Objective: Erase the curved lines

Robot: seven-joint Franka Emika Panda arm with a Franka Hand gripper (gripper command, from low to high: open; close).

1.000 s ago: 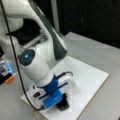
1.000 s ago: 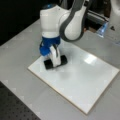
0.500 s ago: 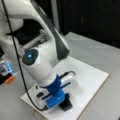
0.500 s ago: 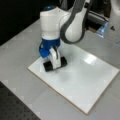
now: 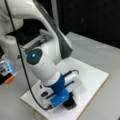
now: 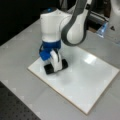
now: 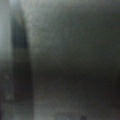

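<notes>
The gripper (image 6: 55, 65) points straight down and is clamped on a black eraser block (image 6: 53, 68), pressing it flat against a white rectangular board (image 6: 85, 82). In both front views the eraser (image 5: 70, 103) sits near one corner of the board (image 5: 92, 75), which lies on a grey table (image 6: 22, 47). No curve lines can be made out on the board. The wrist view shows only grey blur.
</notes>
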